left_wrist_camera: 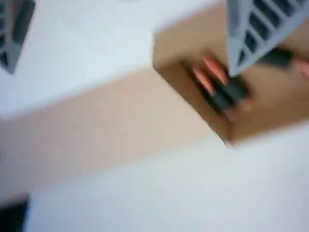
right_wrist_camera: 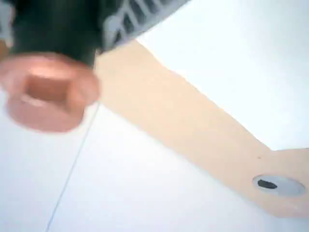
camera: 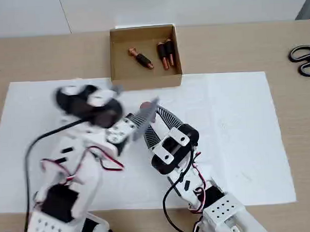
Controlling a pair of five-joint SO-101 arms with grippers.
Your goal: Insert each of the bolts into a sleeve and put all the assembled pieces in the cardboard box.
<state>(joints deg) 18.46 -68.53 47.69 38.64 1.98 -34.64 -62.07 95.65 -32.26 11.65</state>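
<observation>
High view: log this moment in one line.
cardboard box: three assembled pieces | right gripper: holds bolt | left gripper: open

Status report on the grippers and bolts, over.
Left gripper open, facing brown cardboard box. Right gripper shut on copper bolt in black sleeve. Three assembled pieces in box. Black scissors far aside, not in the way.

Robotics lab bench, small-scale test rig. Left arm [camera: 70, 186] and right arm [camera: 172, 146], white and black shells, loose red and black wiring [camera: 109, 161], side by side on a light wood table [camera: 300, 140]. White paper sheet [camera: 237, 122] under the right pincer [camera: 148, 107], bolt [right_wrist_camera: 48, 92] clamped in it. Cardboard box [camera: 146, 81] just beyond the pincer, scissors [camera: 304, 60] well off to its right. Plain white wall [camera: 191, 6] past the box.
</observation>
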